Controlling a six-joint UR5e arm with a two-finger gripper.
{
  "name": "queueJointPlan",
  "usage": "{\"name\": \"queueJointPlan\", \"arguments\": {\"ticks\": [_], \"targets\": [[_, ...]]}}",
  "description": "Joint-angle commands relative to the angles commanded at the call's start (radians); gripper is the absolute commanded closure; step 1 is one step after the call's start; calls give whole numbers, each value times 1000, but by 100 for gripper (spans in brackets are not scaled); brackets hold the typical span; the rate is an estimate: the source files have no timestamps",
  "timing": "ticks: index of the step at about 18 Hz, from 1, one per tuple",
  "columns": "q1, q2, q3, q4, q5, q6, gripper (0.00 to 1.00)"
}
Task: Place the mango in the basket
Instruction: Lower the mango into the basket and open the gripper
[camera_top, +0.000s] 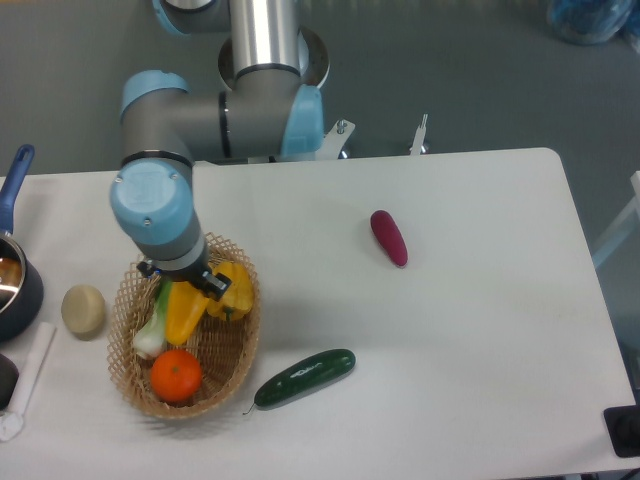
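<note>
Camera view: your gripper seemingly grips the mango above the crowded basket; dropped, it could roll out.

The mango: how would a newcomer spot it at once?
Find the wicker basket at the table's left. Over its middle, the robot's hand holds the mango. It is smooth, long and yellow-orange, unlike the lobed yellow pepper beside it and the round orange below.

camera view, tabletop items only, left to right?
Blue-handled pot → round beige item → basket holding the orange, the mango in the gripper, and a yellow pepper → cucumber → purple vegetable.
</note>
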Motion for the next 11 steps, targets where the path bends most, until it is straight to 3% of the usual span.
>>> {"name": "queueJointPlan", "arguments": {"ticks": [7, 11], "targets": [[-11, -18, -25, 3, -2, -2, 58], [-11, -26, -23, 8, -2, -2, 45]]}}
